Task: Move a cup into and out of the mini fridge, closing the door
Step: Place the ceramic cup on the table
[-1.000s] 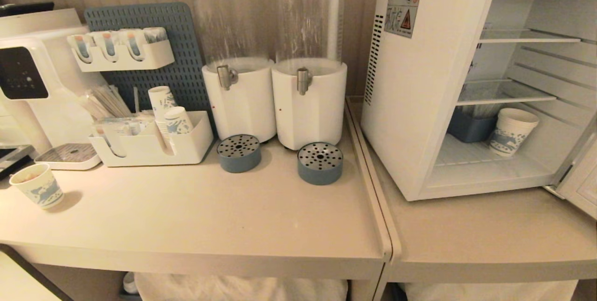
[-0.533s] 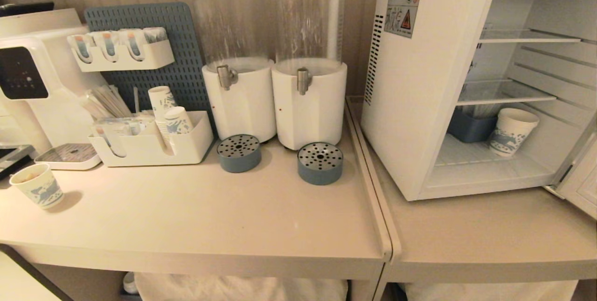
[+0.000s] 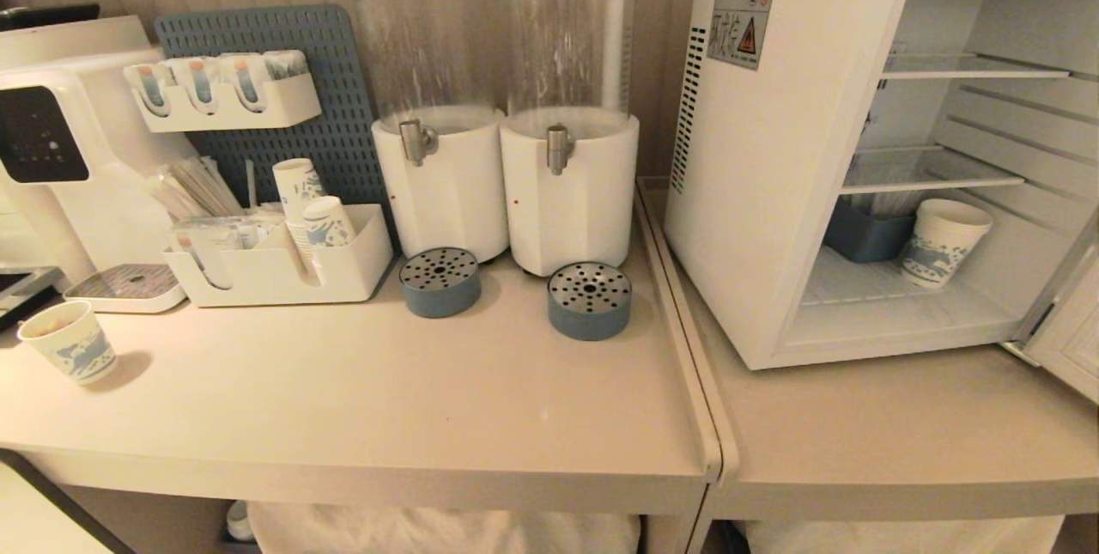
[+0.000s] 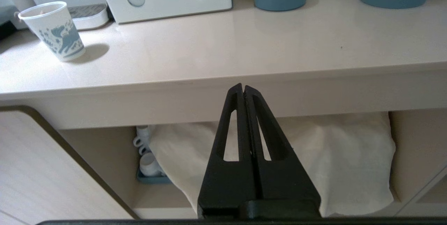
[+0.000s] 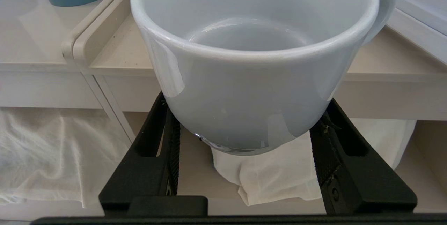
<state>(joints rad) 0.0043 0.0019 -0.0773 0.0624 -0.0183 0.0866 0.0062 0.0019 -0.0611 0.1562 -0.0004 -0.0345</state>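
**Cup in hand, fridge standing open**

Holding steady is the story: across the last second the head view shows nothing shifted on the tabletop (image 3: pixel 361 399), and neither arm shows in it. So the carry toward the fridge looks not yet begun.

Starting at the left, a printed paper cup (image 3: pixel 69 341) stands alone near the tabletop's edge, with the organiser (image 3: pixel 343 266) and two dispensers (image 3: pixel 506 185) behind. The left tool (image 4: pixel 243 90) hangs below the tabletop's front edge, jaws pressed together, holding nothing; it appears parked.

Further right, the right tool (image 5: pixel 244 141) has its jaws set around the lower wall of the cup (image 5: pixel 251 85), which sits upright and empty, handle on the side toward the door. Cup and tool are low, in front of the tabletop's edge.

At the far right the fridge (image 3: pixel 773 193) is open, its door (image 3: pixel 1069 335) swung out to the edge of view. Another paper cup and a blue tub stand at the back of the bottom shelf (image 3: pixel 876 296); the front of that shelf looks free to take the cup, which must first rise above the tabletop.
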